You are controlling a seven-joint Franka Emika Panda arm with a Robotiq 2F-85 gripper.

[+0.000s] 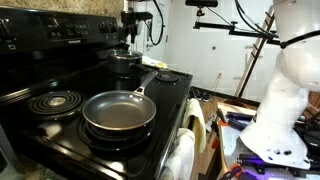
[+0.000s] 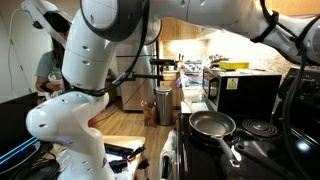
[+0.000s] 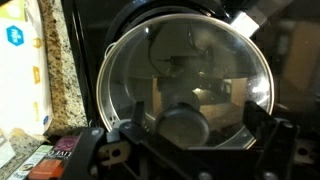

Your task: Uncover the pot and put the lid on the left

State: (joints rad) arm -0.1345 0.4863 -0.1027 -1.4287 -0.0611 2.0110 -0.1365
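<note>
Tool (image 3: pixel 190 122) over lid (image 3: pixel 185 60), frying pan (image 1: pixel 118 112) near

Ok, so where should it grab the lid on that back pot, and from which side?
Take the small knob at the centre of the lid, coming straight down from above. The lid is a smooth dome, rim flush on the pot, leaving no edge to pinch; the knob is the only raised part. The jaws stand open either side of it.
</note>
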